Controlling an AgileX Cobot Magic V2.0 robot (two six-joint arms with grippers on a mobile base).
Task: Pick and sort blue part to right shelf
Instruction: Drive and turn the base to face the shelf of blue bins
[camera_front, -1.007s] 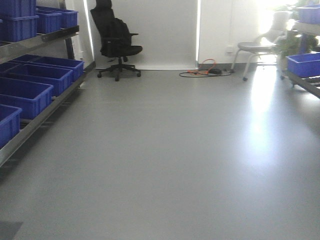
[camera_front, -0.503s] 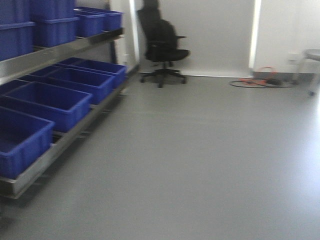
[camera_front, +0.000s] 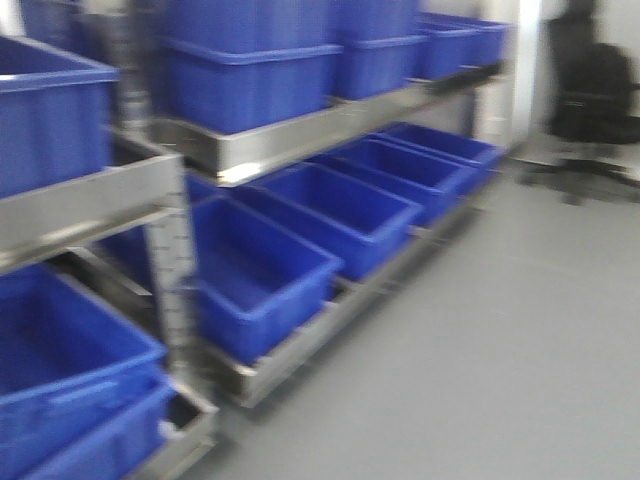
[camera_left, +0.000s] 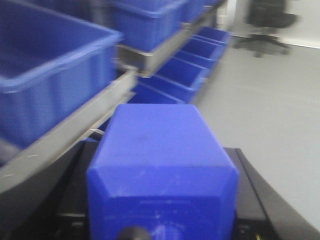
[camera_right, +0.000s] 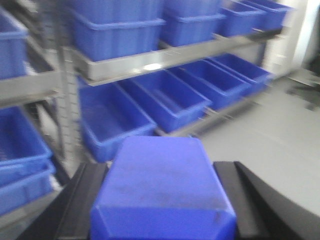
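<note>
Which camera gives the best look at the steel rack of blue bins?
The exterior front view: the rack shows both tiers unobstructed, though blurred. The right wrist view shows both tiers, with a held blue block covering the bottom; the left wrist view catches only part.

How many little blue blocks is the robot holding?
2. One blue block sits in the left gripper, the other blue block in the right gripper. More could be hidden inside the bins.

blue part (camera_left: 162, 167), matte square block, nub facing camera
</note>
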